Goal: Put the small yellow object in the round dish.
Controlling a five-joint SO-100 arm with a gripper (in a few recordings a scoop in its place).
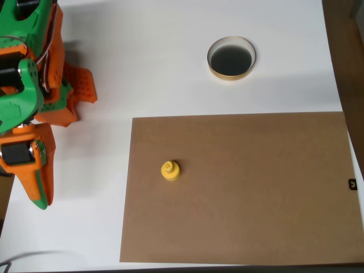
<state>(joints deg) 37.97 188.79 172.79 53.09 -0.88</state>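
Overhead view is giving me the arm (28, 102) folded up at the far left edge, green and orange, sitting on the white table (142, 68). I am seeing its gripper (38, 182) pointing down the picture, holding nothing, its fingers shut together. Further right, the small yellow object (170, 170) is standing knob-up on the brown board (250, 193), near its left side. Right of that and well apart, the round dish (231, 58) is lying on the table above the board, its dark inside bare.
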